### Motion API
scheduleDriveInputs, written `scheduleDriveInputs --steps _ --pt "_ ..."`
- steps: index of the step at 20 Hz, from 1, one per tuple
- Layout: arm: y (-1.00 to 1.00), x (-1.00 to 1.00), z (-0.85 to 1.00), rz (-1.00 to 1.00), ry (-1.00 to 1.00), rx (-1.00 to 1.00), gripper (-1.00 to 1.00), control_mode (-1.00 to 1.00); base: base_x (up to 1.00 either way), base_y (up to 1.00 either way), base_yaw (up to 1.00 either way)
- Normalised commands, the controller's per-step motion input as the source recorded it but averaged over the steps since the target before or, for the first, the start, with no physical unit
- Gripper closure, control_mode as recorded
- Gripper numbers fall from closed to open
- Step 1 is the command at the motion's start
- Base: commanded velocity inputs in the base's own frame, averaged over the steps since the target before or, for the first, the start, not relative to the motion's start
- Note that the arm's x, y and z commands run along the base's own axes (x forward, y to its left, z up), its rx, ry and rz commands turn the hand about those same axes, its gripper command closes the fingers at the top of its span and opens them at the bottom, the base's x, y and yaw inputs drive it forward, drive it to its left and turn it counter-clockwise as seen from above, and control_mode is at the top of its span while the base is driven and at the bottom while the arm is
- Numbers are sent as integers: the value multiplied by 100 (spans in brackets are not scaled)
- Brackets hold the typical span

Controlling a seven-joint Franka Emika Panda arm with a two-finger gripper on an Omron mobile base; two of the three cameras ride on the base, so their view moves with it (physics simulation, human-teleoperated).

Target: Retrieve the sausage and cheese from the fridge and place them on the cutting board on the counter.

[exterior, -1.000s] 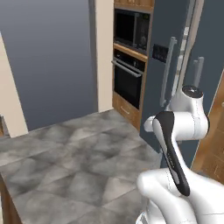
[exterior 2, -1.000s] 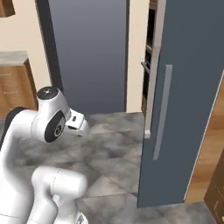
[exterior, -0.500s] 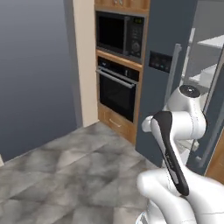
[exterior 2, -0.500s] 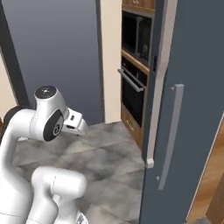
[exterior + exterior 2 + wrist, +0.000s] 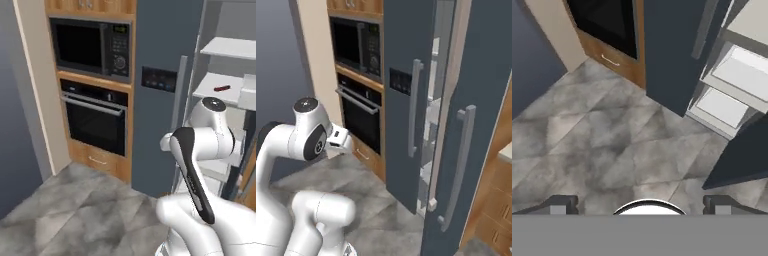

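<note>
Above mottled grey stone floor (image 5: 612, 150), pincer (image 5: 641, 204) tips apart; slate fridge (image 5: 160, 100) ajar.

No legible text (panels blurred)

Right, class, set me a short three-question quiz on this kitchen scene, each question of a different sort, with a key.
1. True or false: the sausage lies on a white shelf inside the fridge.
2. Multiple choice: what sits directly above the oven? A) a toaster B) the microwave C) a sink
3. Fill in: in the hand view the tool has its jaws ____ and holds nothing.

Key: 1 true; 2 B; 3 open
</note>
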Motion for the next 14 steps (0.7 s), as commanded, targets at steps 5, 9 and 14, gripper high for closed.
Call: scheduleDriveInputs --steps 5,9,14 --pt "0 0 0 0 0 0 -100 100 60 28 -72" --pt "0 0 0 0 0 0 -100 100 58 40 -72" --pt "0 0 0 0 0 0 -100 100 56 55 -70"
